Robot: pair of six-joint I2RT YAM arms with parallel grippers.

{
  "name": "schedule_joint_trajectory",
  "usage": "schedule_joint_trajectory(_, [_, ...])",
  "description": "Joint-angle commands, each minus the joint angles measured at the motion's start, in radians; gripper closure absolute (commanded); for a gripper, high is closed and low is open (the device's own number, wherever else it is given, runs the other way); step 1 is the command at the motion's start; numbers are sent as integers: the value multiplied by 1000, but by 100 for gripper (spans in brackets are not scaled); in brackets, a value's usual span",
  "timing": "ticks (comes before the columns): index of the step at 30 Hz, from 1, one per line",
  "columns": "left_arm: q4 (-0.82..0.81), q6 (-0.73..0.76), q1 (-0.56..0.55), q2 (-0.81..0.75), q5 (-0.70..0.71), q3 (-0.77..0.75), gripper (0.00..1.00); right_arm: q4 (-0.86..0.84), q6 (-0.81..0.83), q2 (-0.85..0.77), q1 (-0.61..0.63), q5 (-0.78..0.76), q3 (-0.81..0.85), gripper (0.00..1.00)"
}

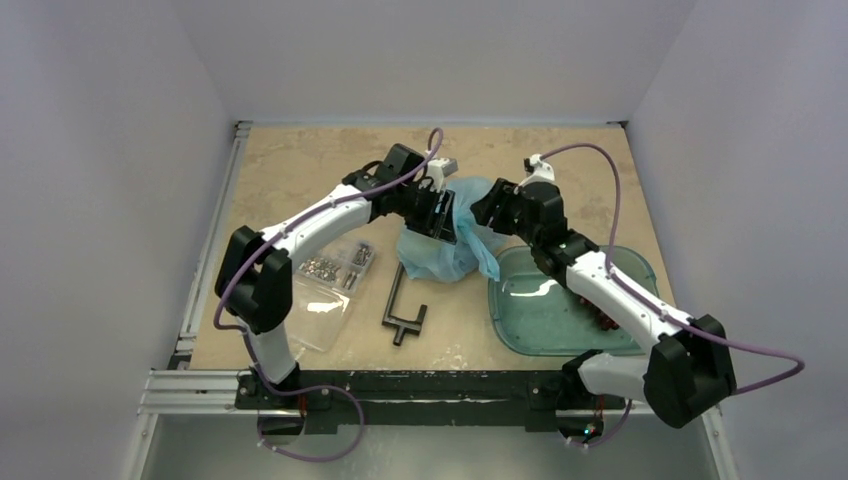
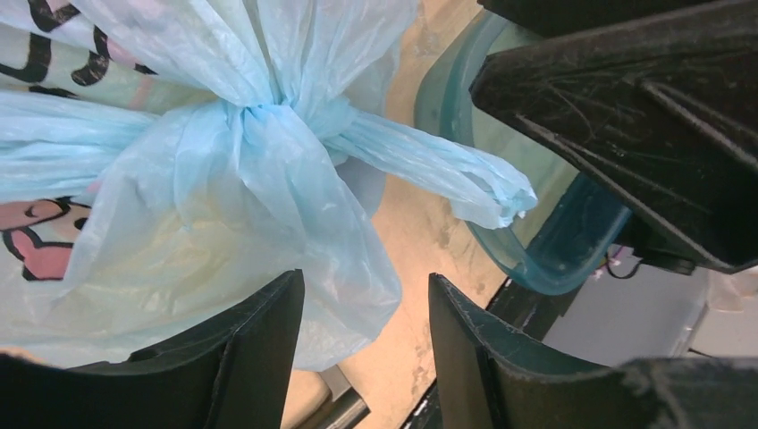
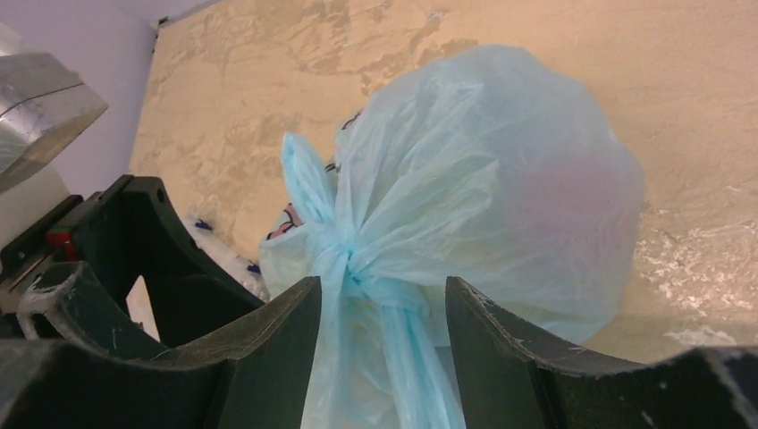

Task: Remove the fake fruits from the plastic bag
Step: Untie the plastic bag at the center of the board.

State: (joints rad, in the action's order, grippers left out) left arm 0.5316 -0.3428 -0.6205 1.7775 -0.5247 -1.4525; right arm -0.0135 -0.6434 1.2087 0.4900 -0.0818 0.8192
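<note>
The light-blue plastic bag (image 1: 447, 245) lies tied in a knot (image 2: 268, 116) mid-table, with a red-and-dark print on its side. The fake fruits inside are hidden; only pale yellowish shapes show through the film. My left gripper (image 1: 438, 213) is open at the bag's left top, and a bag fold lies against its left finger (image 2: 259, 349). My right gripper (image 1: 481, 213) is open on the right. In the right wrist view its jaws (image 3: 384, 290) straddle the bag's twisted handle tail (image 3: 398, 357) just below the knot without pinching it.
A teal tray (image 1: 545, 320) sits right of the bag, with something small and dark red in it beside the right arm. A clear box of metal screws (image 1: 330, 275) and a black clamp tool (image 1: 403, 310) lie left of the bag.
</note>
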Motion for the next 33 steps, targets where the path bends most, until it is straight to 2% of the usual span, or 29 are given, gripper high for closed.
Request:
schedule_joint_trajectory(1, [63,67,-15,17,100,-84,48,7,34,55,-38,96,55,46])
schedule_joint_trajectory(3, [71,92,-23,8,154,-84,45,38,42,82,-43,110,70,46])
schedule_joint_trajectory(6, [74,110,-27,4,216,-89,35,19,39,93,-45,147,64,45])
schedule_joint_trajectory(9, [65,139,-24,37,223,-120,29,23,27,102,-45,168,76,44])
schedule_joint_trajectory(13, [58,117,-2,79,132,-138,28,-13,-3,122,-46,201,66,43])
schedule_joint_trajectory(18, [54,129,10,90,149,-134,28,-52,-46,162,-45,228,48,43])
schedule_joint_trajectory(21, [71,131,16,119,136,-147,36,-78,-75,174,-45,229,40,43])
schedule_joint_trajectory(26, [97,136,17,134,121,-168,66,-81,-92,187,-45,207,47,44])
schedule_joint_trajectory(33, [97,130,16,138,73,-175,95,-84,-101,184,-46,151,52,46])
